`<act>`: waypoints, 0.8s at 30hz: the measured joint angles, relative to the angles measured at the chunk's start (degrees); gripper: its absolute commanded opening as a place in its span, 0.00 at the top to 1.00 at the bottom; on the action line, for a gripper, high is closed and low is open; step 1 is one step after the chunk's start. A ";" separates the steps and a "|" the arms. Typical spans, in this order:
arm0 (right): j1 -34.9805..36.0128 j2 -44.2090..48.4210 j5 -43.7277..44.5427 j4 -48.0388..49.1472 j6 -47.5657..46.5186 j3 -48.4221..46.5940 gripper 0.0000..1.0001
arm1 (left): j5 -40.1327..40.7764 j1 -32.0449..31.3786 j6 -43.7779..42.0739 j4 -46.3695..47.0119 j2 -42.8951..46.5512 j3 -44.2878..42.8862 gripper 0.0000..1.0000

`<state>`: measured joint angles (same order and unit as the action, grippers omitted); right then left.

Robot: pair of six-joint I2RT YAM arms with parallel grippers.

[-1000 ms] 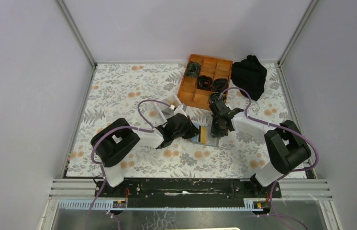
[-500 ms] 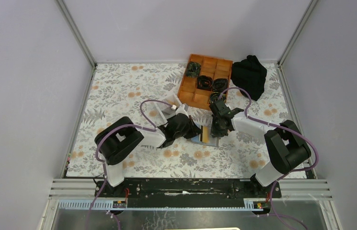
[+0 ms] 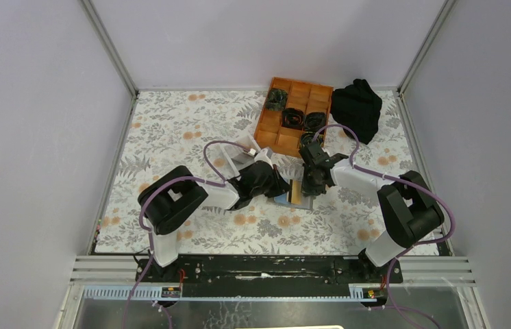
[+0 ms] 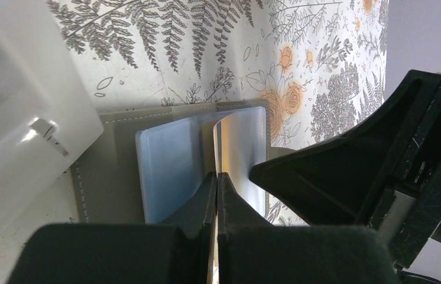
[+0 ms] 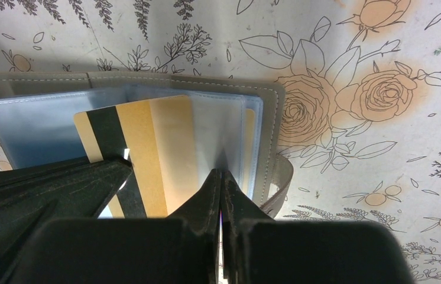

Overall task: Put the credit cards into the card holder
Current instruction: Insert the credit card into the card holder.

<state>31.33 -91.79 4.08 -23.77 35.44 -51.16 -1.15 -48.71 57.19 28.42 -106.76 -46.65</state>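
From above, the left end effector point(image 3: 275, 185) has edged right, bringing the gold card point(image 3: 296, 192) over the open holder point(image 3: 285, 199) on the worktop point(image 3: 191, 137). Left wrist: it is clenched on that card. Right wrist: the right end effector point(image 5: 221, 174) pinches a sleeve point(image 5: 215, 127) apart, so insertion seems close.

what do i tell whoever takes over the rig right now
Left gripper: shut on the gold card, which it holds by the black-stripe end.
Right gripper: shut on a clear sleeve of the card holder, holding it up.
The card holder lies open between the grippers. The plain end of the gold card looks tucked under the raised sleeve, and the stripe end is out.
Done: holder open, one card partly in.
Left: push that card fully in and let go. No other loose cards show in these views, so find them first.
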 measured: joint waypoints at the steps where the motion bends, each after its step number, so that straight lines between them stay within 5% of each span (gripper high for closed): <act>1: 0.00 -0.09 0.00 -0.07 0.02 -0.09 1.00 | -0.20 0.02 -0.13 -0.09 -0.07 -0.15 1.00; 8: 0.00 -0.20 0.04 -0.20 0.00 -0.28 0.97 | -2.71 0.02 -0.61 -0.26 -2.19 -2.10 1.00; 16: 0.02 -0.09 0.92 -0.22 0.04 -0.33 0.78 | -2.93 0.02 -0.61 -0.44 -2.25 -2.12 1.00; 24: 0.00 0.31 6.19 -1.16 -0.13 -0.37 0.70 | -2.91 0.02 -0.61 -1.36 -2.25 -2.43 1.00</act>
<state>31.33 -91.48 10.26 -24.93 35.31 -51.53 -4.05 -48.69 56.58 27.07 -109.01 -49.08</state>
